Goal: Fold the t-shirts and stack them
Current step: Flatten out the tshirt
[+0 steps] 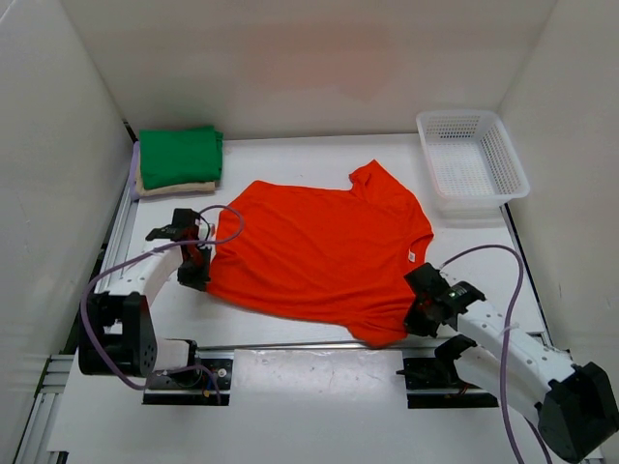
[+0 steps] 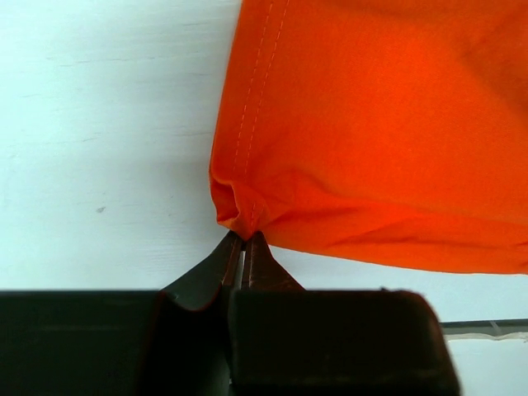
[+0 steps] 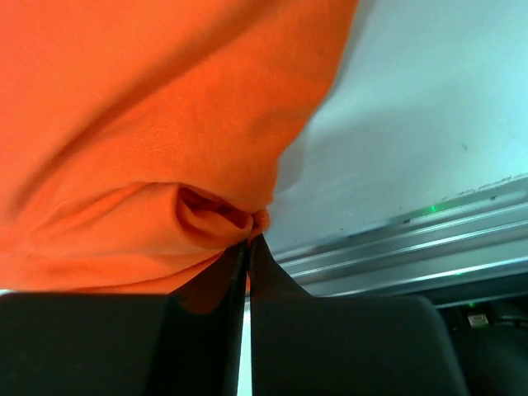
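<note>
Orange-red t-shirt point(image 1: 319, 251), arms stretched low, left fingers point(image 2: 208, 274) and right fingers point(image 3: 274, 274) pinching its corners

basket point(image 1: 471, 159): white plastic lattice, upright, 2 o'clock corner of the table point(image 1: 290, 155)
rail point(image 1: 290, 345): bare metal, 6 o'clock edge

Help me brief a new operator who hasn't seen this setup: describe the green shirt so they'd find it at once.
Start at the white table and go to its far left corner, by the wall. The green shirt lies there folded, on top of a tan shirt. Unlike the orange shirt spread mid-table, it is folded, and nothing else is green.
</note>
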